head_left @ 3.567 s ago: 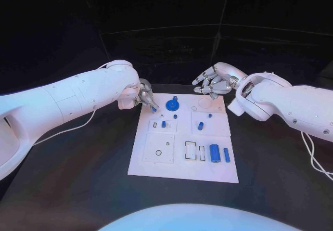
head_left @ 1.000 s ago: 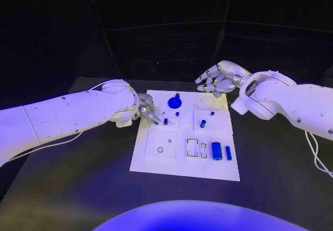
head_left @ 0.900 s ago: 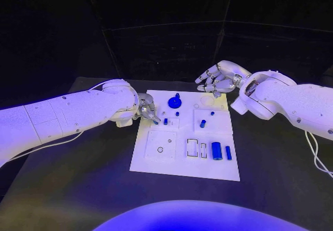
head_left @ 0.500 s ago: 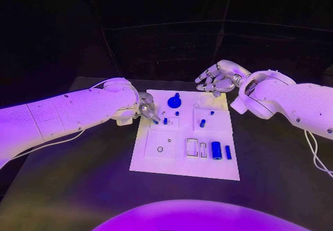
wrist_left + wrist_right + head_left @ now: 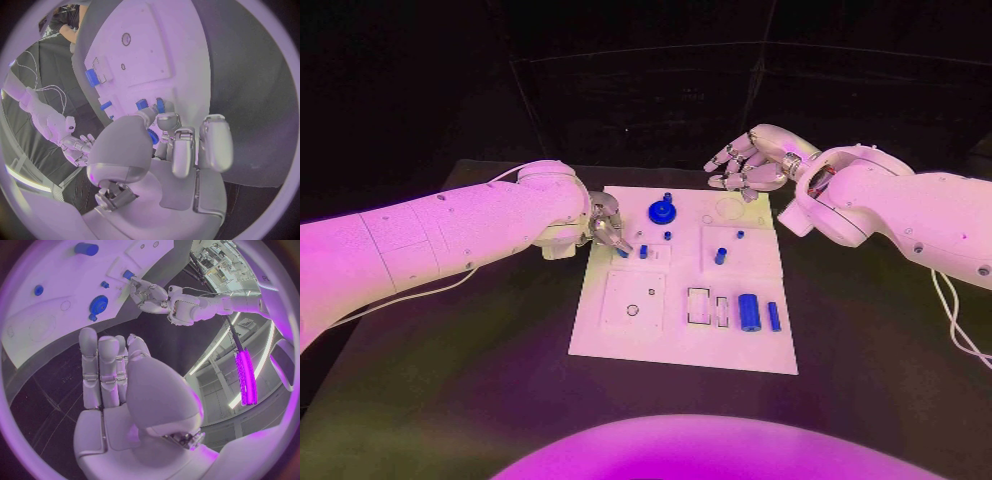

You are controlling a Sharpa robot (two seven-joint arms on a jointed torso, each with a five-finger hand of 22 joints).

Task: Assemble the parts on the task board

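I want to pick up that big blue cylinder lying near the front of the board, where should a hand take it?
Grip the big blue cylinder across its middle, coming straight down from above. It lies flat on the task board, with a thinner blue pin close beside it, so fingers should straddle its round sides carefully.

Your left robot hand [image 5: 604,226] pinches with fingertips down; your right robot hand [image 5: 751,168] hovers raised, fingers loosely curled

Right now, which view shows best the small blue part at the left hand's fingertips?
The left wrist view: the blue part sits close up between the left hand's fingertips. The head view shows it tiny, mostly covered. In the right wrist view it looks small and far off.
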